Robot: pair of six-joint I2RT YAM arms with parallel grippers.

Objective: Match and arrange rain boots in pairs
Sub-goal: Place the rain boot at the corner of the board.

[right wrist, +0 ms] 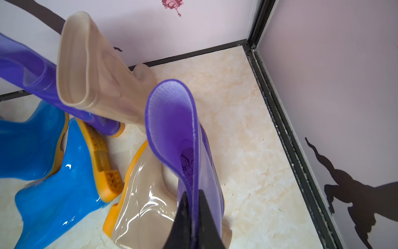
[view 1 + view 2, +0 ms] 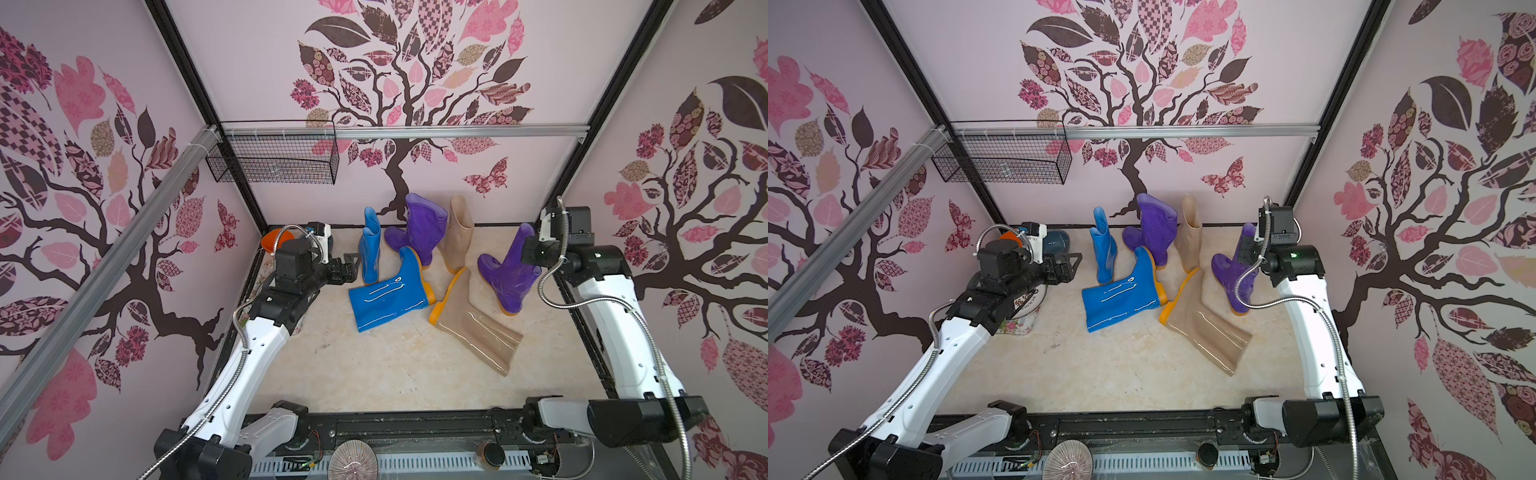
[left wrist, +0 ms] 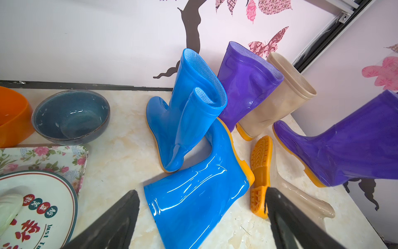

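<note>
Lying blue boot point(image 3: 193, 204): smooth rubbery plastic, v. glossy, sharp highlights. Upright blue boot point(image 3: 170, 120): same gloss outside, woven cloth-like lining inside. The 2 purples, rear purple boot point(image 3: 247, 86) & R-side purple boot point(image 1: 172, 120): glossy shells, textile-look lining. Lying beige boot point(image 1: 140, 204): translucent, wet-look shine; its sole point(image 3: 260, 168) matt orange-yellow, rough ribbed tread. Tabletop point(image 3: 120, 151): marble-pattern, smooth, low sheen. Bowl point(image 3: 71, 116): glazed, speckled. Orange cup point(image 3: 13, 116): smooth plastic look. Wire basket point(image 2: 270, 153): black metal mesh. Rail point(image 2: 457, 131): bare brushed metal.
</note>
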